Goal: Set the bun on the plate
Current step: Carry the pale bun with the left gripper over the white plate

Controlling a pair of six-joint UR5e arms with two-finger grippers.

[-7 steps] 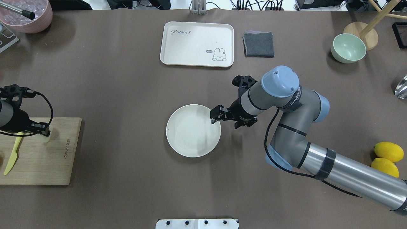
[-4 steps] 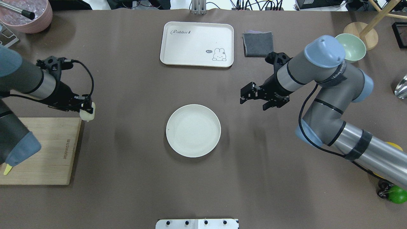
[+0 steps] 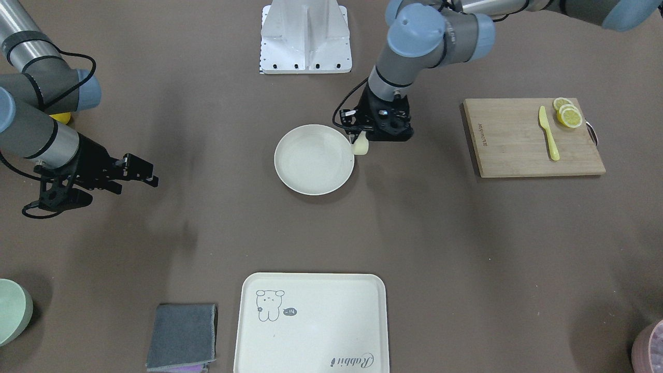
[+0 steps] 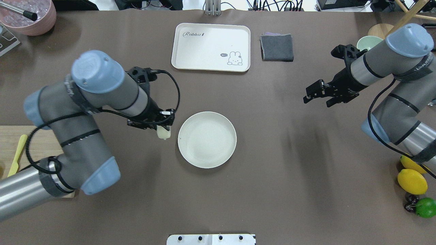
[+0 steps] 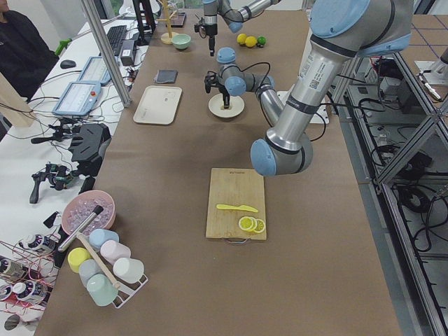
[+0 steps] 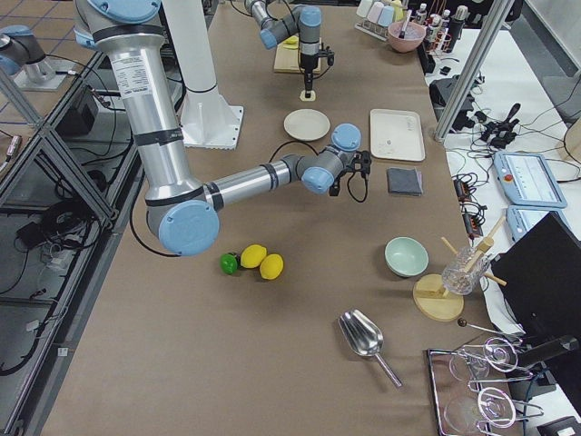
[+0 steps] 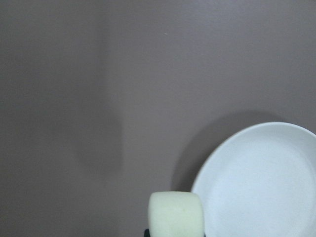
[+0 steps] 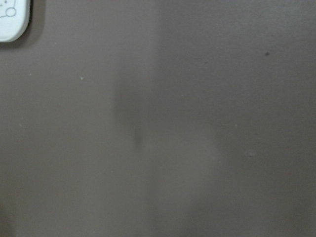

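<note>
The bun (image 4: 164,133) is a small cream chunk hanging from my left gripper (image 4: 163,129), which is shut on it. It hovers just outside the left rim of the round off-white plate (image 4: 207,139), which has nothing on it. In the front-facing view the bun (image 3: 361,146) sits at the plate's (image 3: 314,159) right edge, under the left gripper (image 3: 363,140). In the left wrist view the bun (image 7: 176,213) shows at the bottom beside the plate (image 7: 261,182). My right gripper (image 4: 307,94) is open over bare table, far to the plate's right, seen also in the front-facing view (image 3: 146,174).
A cream rabbit tray (image 4: 211,47) and a grey cloth (image 4: 276,47) lie at the back. A green bowl (image 4: 365,42), lemons (image 4: 412,182) and a lime (image 4: 425,207) are at the right. A cutting board (image 3: 518,145) holds a yellow knife (image 3: 548,132) and lemon slices (image 3: 568,115).
My left arm has carried the bun from the cutting board rightwards to the plate's left rim. My right arm has drawn back from the plate to the far right.
</note>
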